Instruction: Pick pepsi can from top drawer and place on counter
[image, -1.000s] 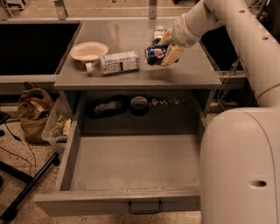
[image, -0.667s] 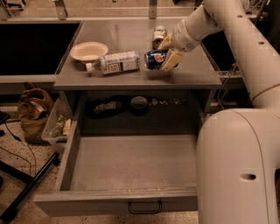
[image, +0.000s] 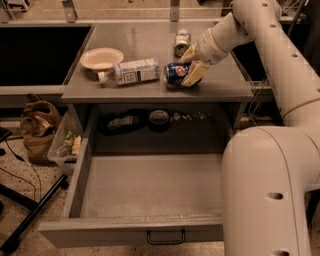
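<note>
One big white arm (image: 272, 70) had dipped a bit since a second ago, reaching past the pulled-out top drawer (image: 150, 187) onto the counter (image: 145, 40). Its gripper (image: 189, 70) was still clamped on the pepsi can (image: 174, 73), now lower, down near the counter's front edge, just right of the bottle (image: 132, 71). Can lay on its side, dark blue, with the red-white-blue logo showing.

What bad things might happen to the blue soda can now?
The pepsi can is turned sideways near the front edge of the counter, with the gripper at it. Once let go, it might roll off and drop into the open top drawer. It could also bump the plastic bottle lying right beside it.
</note>
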